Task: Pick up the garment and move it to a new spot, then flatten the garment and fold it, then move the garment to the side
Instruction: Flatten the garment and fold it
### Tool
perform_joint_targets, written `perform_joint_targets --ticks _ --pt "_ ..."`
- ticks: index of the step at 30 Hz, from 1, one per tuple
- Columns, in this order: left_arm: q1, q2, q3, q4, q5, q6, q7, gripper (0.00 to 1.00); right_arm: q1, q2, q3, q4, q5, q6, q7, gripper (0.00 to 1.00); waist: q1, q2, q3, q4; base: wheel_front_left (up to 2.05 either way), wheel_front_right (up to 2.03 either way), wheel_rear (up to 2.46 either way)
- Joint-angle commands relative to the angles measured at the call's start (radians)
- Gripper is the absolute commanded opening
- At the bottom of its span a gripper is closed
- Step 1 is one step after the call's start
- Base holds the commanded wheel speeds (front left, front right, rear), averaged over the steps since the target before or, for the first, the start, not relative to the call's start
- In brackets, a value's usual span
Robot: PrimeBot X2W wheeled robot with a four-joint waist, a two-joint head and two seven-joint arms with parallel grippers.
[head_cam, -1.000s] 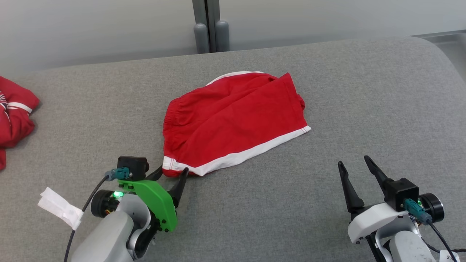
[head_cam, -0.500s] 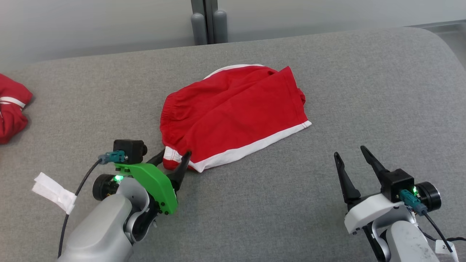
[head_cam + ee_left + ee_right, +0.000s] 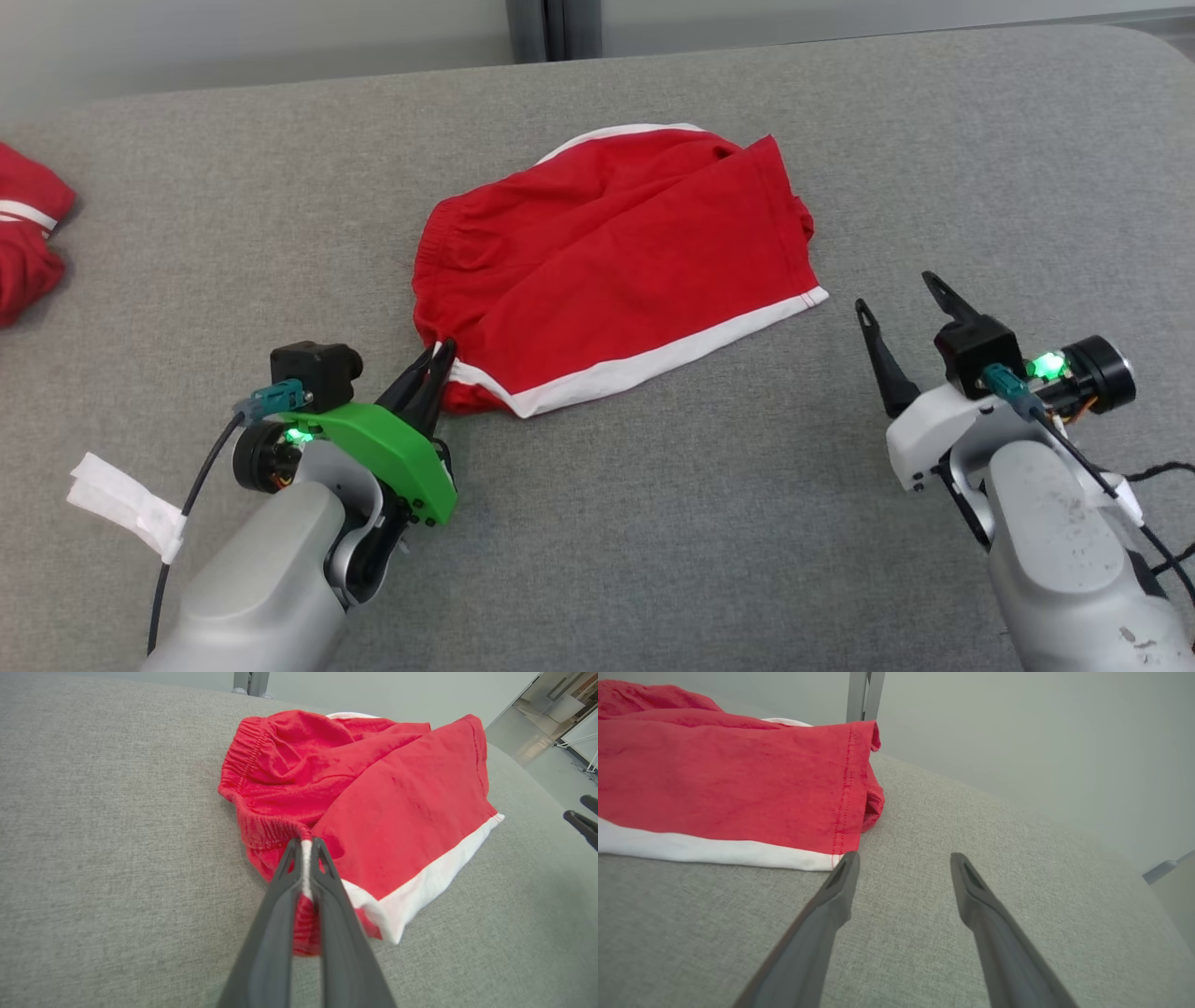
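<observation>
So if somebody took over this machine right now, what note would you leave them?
Left gripper shut on the near-left corner of the red shorts.
Right gripper open, empty, just off the shorts' right hem corner.
Shorts lie rumpled on the grey surface.
Done: left grip taken.
To do: lift and move, flatten, fold, set aside.

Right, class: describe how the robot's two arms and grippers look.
The left gripper and right gripper each have two long, dark, tapering fingers on pale grey forearms. The left mount is bright green, the right white. Each carries a black block with a teal plug, a black cable and a green light. A white tape tag marks the left cable.
</observation>
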Motion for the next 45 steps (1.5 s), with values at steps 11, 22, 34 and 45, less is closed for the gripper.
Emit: perform_joint_targets --ticks 11,22,34,45 --pt "-0.018 -0.021 0.0 -0.031 0.05 0.002 -0.073 0.0 -0.233 -0.076 0.189 0.333 0.022 -0.001 0.014 1.0 0.0 0.0 0.063 0.075 0.0 0.0 0.0" --pt "0.015 -0.033 0.034 -0.057 0.083 0.006 -0.092 0.0 -0.335 -0.096 0.38 0.518 0.173 -0.001 0.019 0.0 0.0 0.0 0.075 0.089 0.0 0.0 0.0" --pt "0.089 -0.021 0.192 -0.201 0.178 0.013 -0.092 0.0 -0.338 -0.122 0.475 0.424 0.401 -0.001 -0.003 0.0 0.0 0.0 0.004 0.056 0.0 0.0 0.0" --pt "0.194 0.027 0.295 -0.463 0.242 0.006 -0.092 0.0 -0.245 -0.255 0.472 0.019 0.628 -0.001 0.023 0.0 0.0 0.0 -0.15 -0.002 0.0 0.0 0.0"
